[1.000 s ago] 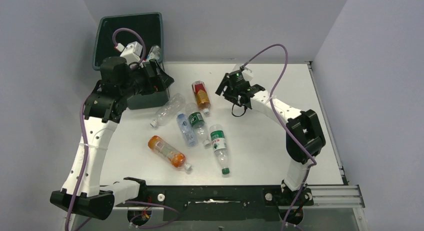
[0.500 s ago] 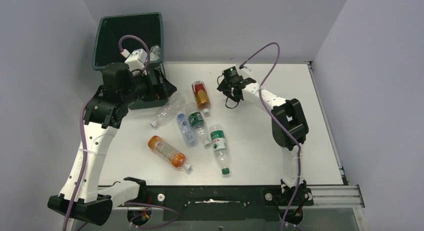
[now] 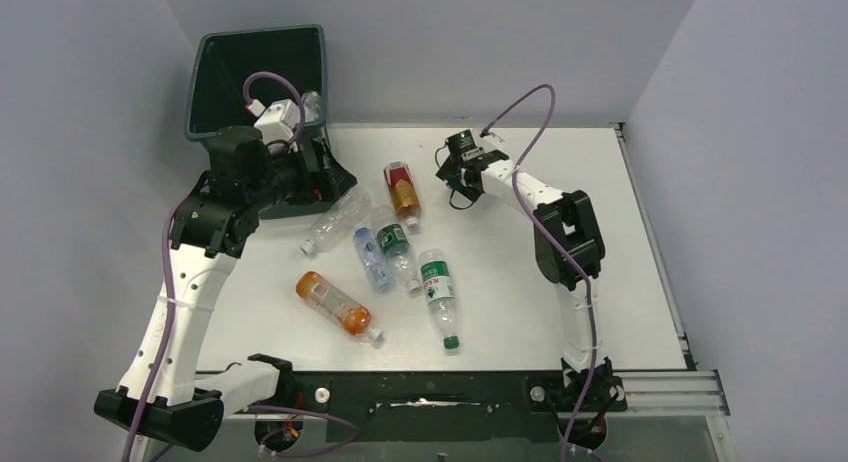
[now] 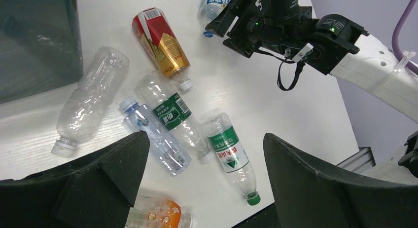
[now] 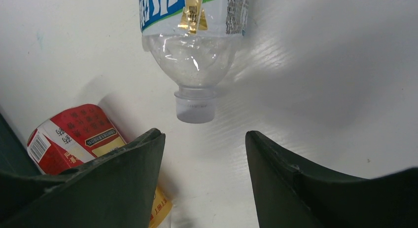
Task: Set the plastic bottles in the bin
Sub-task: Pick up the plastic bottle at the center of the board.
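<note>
The dark green bin (image 3: 214,64) stands at the far left; a clear bottle (image 3: 311,104) lies inside it. Six bottles lie mid-table: red-and-gold (image 3: 402,189), clear unlabelled (image 3: 336,219), blue-capped (image 3: 370,257), green-labelled (image 3: 392,242), green-capped (image 3: 438,292) and orange (image 3: 333,303). My left gripper (image 3: 326,176) is open and empty, hovering beside the bin above these bottles (image 4: 203,145). My right gripper (image 3: 453,178) is open and empty low over the table (image 5: 203,137). A blue-labelled bottle (image 5: 193,35) lies just ahead of it, cap toward the jaws; it also shows in the left wrist view (image 4: 215,1).
Grey walls close in the white table (image 3: 520,272) at the back and both sides. A black rail (image 3: 430,392) runs along the near edge. Purple cables loop over both arms. The bin's side wall (image 4: 34,45) stands close to the left gripper.
My right gripper has moved down and slightly farther back, its arm folding in. My left gripper has shifted slightly toward the bottles by the bin. The bottles have not moved.
</note>
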Action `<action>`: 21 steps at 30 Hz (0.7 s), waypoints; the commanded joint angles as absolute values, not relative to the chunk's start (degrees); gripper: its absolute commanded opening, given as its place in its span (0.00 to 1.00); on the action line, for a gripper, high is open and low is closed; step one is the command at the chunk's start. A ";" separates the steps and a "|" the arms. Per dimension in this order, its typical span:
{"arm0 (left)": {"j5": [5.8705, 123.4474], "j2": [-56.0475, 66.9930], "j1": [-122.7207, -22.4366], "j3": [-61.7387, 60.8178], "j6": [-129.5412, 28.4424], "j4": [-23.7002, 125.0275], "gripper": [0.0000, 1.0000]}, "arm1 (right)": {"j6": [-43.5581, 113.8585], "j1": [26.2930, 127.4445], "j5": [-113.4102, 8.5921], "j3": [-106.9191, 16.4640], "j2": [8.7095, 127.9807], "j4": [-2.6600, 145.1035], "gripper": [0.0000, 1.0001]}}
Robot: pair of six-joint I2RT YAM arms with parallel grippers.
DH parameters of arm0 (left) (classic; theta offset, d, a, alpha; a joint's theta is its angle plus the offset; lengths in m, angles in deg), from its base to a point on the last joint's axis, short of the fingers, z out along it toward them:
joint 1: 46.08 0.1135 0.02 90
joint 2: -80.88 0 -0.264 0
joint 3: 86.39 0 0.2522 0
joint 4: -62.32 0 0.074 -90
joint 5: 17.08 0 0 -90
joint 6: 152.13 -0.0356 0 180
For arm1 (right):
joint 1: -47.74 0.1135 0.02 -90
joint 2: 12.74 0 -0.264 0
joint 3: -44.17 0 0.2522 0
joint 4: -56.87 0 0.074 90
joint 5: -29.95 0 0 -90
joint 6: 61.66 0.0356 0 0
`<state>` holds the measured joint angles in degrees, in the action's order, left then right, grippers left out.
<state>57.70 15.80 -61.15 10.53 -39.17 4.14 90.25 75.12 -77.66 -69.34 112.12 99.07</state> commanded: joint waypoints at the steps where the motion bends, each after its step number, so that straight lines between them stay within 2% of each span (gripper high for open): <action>1: 57.89 16.08 -61.46 10.94 -40.45 5.62 0.87 | 90.12 74.31 -79.65 -72.37 112.60 98.64 0.62; 15: 58.41 16.01 -61.78 10.78 -40.68 5.23 0.87 | 90.30 74.06 -79.03 -75.56 116.27 98.30 0.58; 21: 58.59 16.07 -61.90 10.69 -40.79 4.98 0.87 | 90.13 74.11 -79.02 -77.55 118.31 98.82 0.54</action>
<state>58.16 15.60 -61.52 10.48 -39.71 4.09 90.27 74.35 -77.63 -74.58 117.28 99.38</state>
